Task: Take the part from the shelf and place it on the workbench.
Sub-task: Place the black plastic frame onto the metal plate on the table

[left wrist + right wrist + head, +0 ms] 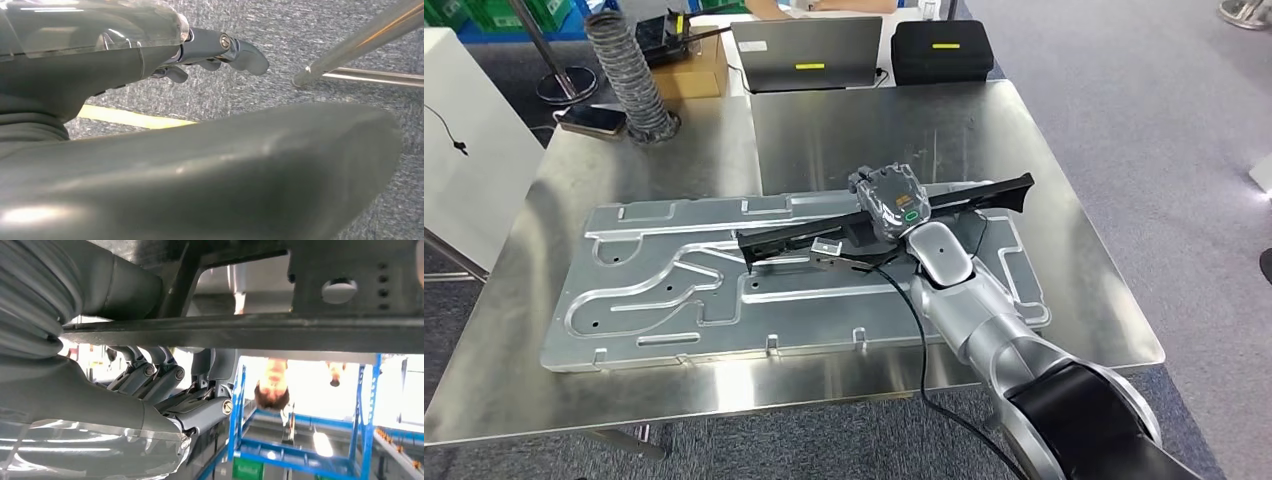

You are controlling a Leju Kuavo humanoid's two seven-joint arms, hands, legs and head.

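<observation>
Steel worktop [1044, 300], grey panel [674, 290] on top. Right hand [892, 200], fingers [165, 377] wrapped round long black part [964, 197]: probably stiff, light, best gripped mid-length. Left hand [150, 55] hanging, fingers [245, 55] loosely apart, holding nothing.

Steel-topped table [674, 390], scuffed and reflective, on grey carpet [1144, 90]. Laptop [807, 52], black case [941, 50], cardboard box [692, 70] and ribbed hose [629, 75] along far edge. Blue racking [305, 440] under bright light beyond. Yellow floor line [132, 118].
</observation>
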